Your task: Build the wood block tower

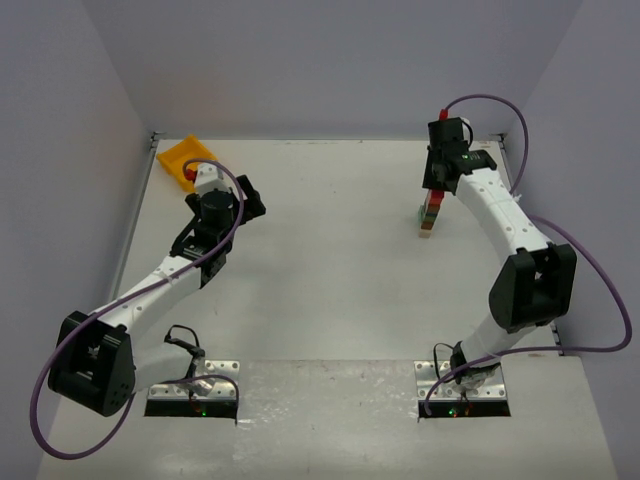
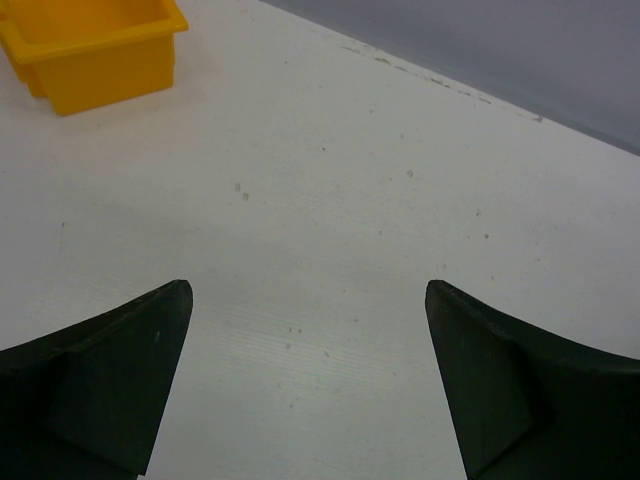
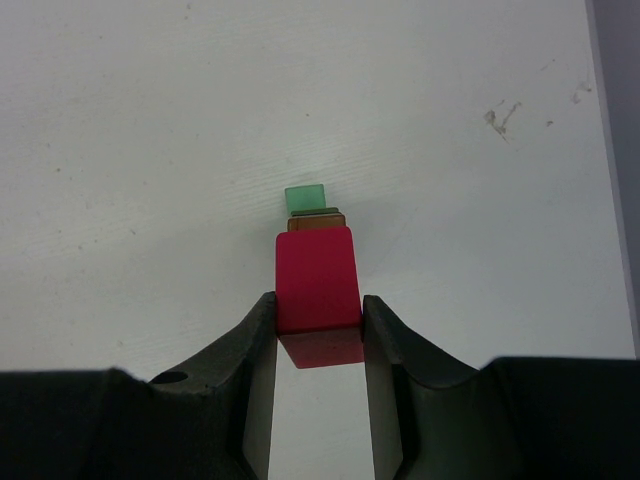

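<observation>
The wood block tower (image 1: pixel 429 218) stands at the back right of the table, a narrow multicoloured stack with a pale block at its foot. My right gripper (image 3: pixel 318 305) is shut on a magenta block (image 3: pixel 315 270) at the tower's top. Just under it a brown block (image 3: pixel 316 222) and a green block (image 3: pixel 306 198) peek out; the lower blocks are hidden from the wrist view. My left gripper (image 2: pixel 308 300) is open over bare table at the back left, with nothing between its fingers.
A yellow plastic bin (image 1: pixel 185 155) sits in the back left corner, and its corner shows in the left wrist view as the bin (image 2: pixel 90 50). Grey walls close the table at the back and sides.
</observation>
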`<state>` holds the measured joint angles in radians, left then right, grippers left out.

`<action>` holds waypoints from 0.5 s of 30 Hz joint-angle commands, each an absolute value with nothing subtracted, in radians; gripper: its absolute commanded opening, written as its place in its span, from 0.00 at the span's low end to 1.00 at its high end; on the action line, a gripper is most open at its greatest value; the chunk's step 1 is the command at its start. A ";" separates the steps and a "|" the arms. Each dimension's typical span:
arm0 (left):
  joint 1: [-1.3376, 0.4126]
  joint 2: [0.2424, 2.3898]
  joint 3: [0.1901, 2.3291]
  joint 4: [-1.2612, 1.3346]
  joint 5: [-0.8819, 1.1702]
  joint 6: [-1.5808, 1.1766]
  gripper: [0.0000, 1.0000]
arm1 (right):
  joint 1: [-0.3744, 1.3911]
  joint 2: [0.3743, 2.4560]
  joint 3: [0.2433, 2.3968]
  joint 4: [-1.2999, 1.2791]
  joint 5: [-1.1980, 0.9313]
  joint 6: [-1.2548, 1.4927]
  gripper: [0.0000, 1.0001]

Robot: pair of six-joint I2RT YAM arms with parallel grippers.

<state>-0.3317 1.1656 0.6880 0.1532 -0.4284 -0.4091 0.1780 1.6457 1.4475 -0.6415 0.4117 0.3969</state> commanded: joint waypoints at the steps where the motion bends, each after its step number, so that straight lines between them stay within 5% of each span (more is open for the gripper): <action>1: -0.322 1.168 0.730 0.190 -0.423 -0.413 1.00 | 0.173 1.661 1.498 -0.648 0.421 0.408 0.16; 15: -0.322 1.168 0.730 0.189 -0.419 -0.415 1.00 | 0.173 1.674 1.506 -0.663 0.416 0.413 0.21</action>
